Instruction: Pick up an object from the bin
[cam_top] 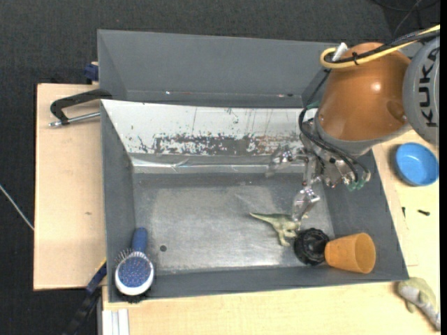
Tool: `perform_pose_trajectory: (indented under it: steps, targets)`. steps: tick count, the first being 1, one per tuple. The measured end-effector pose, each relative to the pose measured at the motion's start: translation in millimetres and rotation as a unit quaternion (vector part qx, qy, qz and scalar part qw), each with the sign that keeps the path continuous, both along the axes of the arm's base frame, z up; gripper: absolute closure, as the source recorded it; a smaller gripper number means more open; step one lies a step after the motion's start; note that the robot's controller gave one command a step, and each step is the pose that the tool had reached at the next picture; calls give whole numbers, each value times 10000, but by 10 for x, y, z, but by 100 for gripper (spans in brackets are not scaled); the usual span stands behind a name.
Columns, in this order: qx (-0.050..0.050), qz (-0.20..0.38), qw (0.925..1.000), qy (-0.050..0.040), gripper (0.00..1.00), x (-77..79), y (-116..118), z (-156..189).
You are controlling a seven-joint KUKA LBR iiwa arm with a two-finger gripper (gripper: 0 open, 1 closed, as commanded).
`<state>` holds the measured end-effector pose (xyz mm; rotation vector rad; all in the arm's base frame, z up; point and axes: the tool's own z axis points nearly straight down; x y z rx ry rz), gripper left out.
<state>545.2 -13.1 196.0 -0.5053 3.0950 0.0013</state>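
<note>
Camera view shows the claw (305, 202) low in the bin (195, 222), with a pale green toy lizard (278, 223) lying just left of it and slightly nearer the front wall. Whether the claw is spread or pressed together I cannot tell. Just in front of the claw sit a black round thing (309, 246) and an orange cup (351, 252), which seem to touch each other. The toy is thin and lies flat, so a grab could slide off it. A descent slightly off target could nudge the black piece or tip the cup. A blue brush (134, 269) lies far to the claw's left.
</note>
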Motion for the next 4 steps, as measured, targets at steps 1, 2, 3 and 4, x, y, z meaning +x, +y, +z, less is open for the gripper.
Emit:
perform_pose_trajectory:
  steps: [1,2,3,4]
  targets:
    - [-8,853,9964,-9,0,-129,-326,-1117]
    - [-7,848,9964,7,100,-138,-331,-1137]
    - [-6,1806,9835,-35,100,-97,-355,-1199]
    - [-34,2788,9603,-48,100,-45,-380,429]
